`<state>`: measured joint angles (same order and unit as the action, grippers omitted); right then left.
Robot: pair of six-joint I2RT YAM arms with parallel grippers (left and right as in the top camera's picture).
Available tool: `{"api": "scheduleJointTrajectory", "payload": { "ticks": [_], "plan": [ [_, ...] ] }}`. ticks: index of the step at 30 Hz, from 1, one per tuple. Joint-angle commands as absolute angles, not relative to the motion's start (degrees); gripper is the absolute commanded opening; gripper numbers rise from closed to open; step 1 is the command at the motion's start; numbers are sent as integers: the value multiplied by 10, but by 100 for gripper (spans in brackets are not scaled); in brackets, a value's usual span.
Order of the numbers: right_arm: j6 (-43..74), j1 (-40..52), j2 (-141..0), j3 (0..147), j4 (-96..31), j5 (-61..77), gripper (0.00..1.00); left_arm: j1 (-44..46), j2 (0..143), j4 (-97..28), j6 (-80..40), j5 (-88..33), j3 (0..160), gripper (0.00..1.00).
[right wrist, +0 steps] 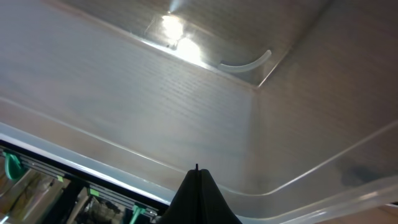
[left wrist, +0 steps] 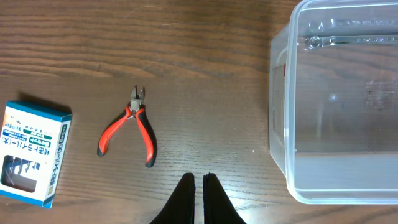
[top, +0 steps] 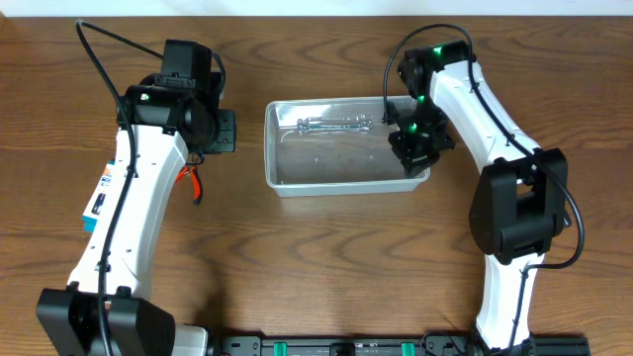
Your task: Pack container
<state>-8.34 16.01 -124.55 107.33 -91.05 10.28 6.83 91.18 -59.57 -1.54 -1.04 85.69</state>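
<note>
Right hand (right wrist: 197,173) pinched shut above clear container (right wrist: 155,106) corner.

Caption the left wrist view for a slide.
Left gripper above the table; red-handled pliers, printed box, and container with a metal tool.

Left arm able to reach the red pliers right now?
Probably yes: the pliers lie in the open on the table, clear of box and container; the left gripper hovers nearby, shut.
</note>
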Motion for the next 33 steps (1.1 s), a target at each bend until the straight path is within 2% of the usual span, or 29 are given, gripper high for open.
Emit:
{"api": "scheduleJointTrajectory", "payload": {
  "ticks": [1,15,20,25,27,28,29,32,33],
  "plan": [
    [-78,170,-1248,1072,-916,102,1,65,904,-597,-20,-1,855,6],
    [-78,178,-1248,1072,-936,106,1,65,904,-597,-15,-1,855,6],
    [-78,178,-1244,1078,-883,105,1,65,901,-597,-6,-1,855,6],
    [-71,164,-1242,1188,-836,94,9,65,865,-598,15,27,855,6],
    [-71,158,-1240,1256,-842,90,18,65,843,-602,14,47,855,6],
    [-71,154,-1240,1296,-847,88,28,64,830,-604,14,54,855,6],
    [-71,149,-1240,1338,-855,88,53,62,818,-608,12,55,855,9],
    [-71,135,-1239,1445,-881,88,84,47,800,-625,3,55,855,17],
    [-71,129,-1239,1477,-890,88,99,37,799,-635,3,55,855,23]
  ]
}}
